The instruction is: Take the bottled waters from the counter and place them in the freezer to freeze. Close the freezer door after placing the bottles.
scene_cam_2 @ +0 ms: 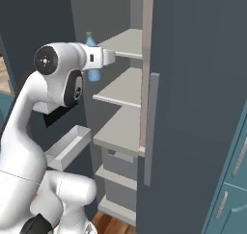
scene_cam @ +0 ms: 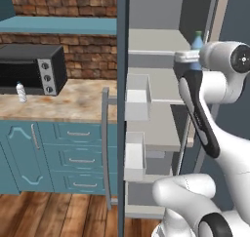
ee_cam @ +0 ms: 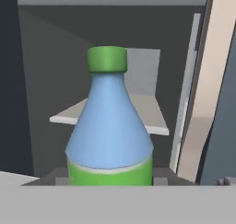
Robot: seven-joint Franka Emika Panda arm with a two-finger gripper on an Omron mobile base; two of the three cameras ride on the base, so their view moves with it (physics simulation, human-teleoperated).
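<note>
a: translucent blue bottle [ee_cam: 109, 126] with the green cap sits pinched between the gripper [ee_cam: 110, 184] fingers, upright, in front of the freezer [scene_cam_2: 120, 91] shelves.

b: so it's not set down yet?

a: no, it hangs just off the shelf edge, at the upper shelf level. the clear bottle [scene_cam: 20, 92] stands on the counter [scene_cam: 73, 104], by the toaster oven [scene_cam: 31, 69].

b: then roughly a first half is in progress: one bottle left to fetch, plus closing the freezer door [scene_cam: 122, 109].

a: agreed. room looks tight, i'd judge. the open door with its bins [scene_cam: 136, 97] flanks one side, the freezer wall the other, and the shelf lip lies ahead. bare shelf surface shows beyond it.
</note>
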